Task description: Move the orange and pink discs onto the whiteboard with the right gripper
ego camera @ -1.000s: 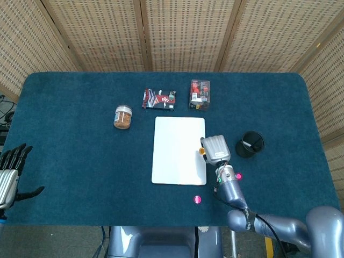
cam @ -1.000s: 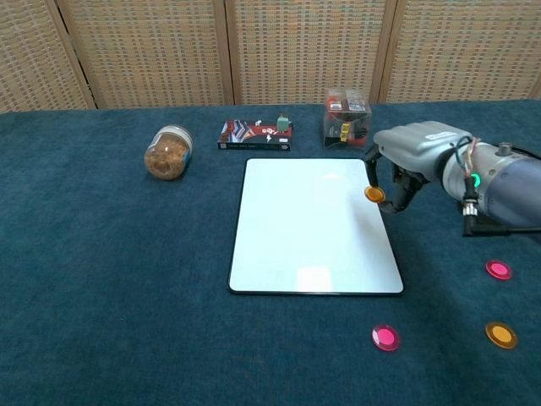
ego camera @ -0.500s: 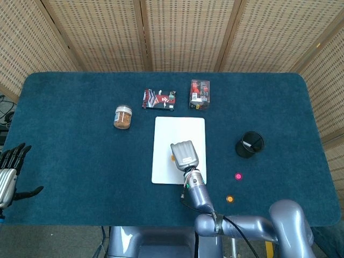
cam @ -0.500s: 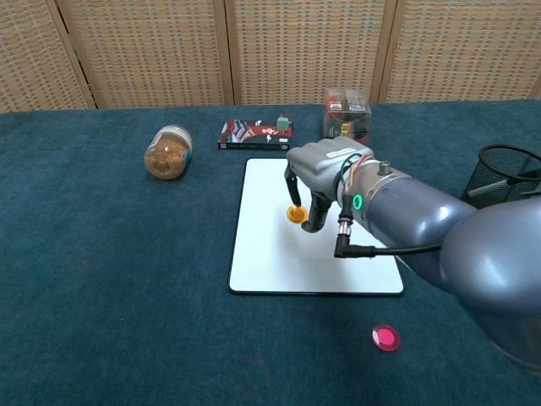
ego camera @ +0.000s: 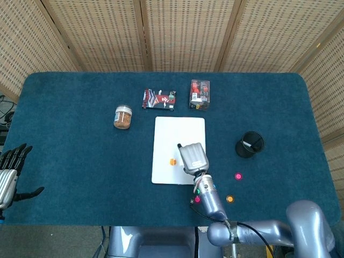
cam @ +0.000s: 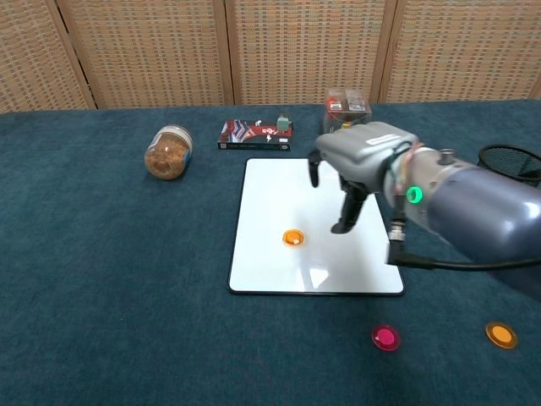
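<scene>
Disc in orange (cam: 292,238) is seen lying on the whiteboard (cam: 270,182), released; the right hand (cam: 359,165) hangs above it with fingers (cam: 347,211) apart, grasping nothing. Three discs are counted off the board on the tabletop (cam: 110,279): two pink (cam: 385,337) (ego camera: 238,176) and one orange (cam: 500,335). A thin disc could be nudged away by an imprecise pinch. The left hand (ego camera: 9,172) is held spread at the edge.

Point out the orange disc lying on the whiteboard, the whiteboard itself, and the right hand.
orange disc (cam: 292,238), chest view, centre of its top face.
whiteboard (cam: 267,186), chest view, bare white surface near its far left corner.
right hand (cam: 355,161), chest view, back of the hand above the board.
</scene>
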`<state>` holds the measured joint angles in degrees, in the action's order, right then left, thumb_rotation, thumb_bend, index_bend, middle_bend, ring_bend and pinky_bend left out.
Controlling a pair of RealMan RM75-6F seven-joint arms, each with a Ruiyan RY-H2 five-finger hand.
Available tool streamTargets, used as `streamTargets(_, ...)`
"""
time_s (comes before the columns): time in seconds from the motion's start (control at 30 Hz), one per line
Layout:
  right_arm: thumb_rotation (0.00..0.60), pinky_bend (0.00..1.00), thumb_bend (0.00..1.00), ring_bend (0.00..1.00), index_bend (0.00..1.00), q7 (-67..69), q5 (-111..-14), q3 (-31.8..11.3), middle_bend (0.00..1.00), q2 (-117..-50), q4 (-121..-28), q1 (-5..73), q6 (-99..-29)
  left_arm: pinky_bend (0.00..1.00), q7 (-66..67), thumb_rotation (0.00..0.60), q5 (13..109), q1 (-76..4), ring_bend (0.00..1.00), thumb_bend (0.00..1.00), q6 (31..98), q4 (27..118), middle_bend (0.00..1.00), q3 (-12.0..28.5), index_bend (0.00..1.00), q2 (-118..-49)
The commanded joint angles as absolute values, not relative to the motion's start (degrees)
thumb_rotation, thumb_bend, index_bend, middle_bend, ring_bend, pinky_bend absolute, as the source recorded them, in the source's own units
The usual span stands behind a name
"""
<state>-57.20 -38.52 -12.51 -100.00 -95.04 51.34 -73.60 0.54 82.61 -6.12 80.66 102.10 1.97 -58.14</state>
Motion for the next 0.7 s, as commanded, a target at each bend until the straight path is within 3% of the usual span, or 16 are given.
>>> streamTargets(0.03, 0.6, 1.0, 0.25, 1.0, 0.37, -50.7, -44.4, -5.4, 1.0, -91.4, -100.3, 44.3, -75.3, 0.0, 0.6, 0.6, 83.5, -5.7, 0.0, 0.0, 81.5, 102.4, 0.0, 1.7, 0.0, -58.1)
streamTargets(0.3, 0.6, 1.0, 0.26, 1.0, 0.38, -39.4, -53.1, 2.2, 1.0, -85.5, -97.5, 36.6, -74.0, 0.0, 1.2, 0.6, 84.9, -5.2, 0.0, 0.0, 82.6, 102.6, 0.0, 1.2, 0.0, -58.3)
streamTargets(0.7, 0.6, 1.0, 0.31, 1.0, 0.39, -32.8, -57.7, 3.1, 1.0, -85.9, -89.5, 32.7, -70.3, 0.0, 3.0, 0.6, 84.1, -5.5, 0.0, 0.0, 82.0, 102.6, 0.0, 1.3, 0.0, -59.0)
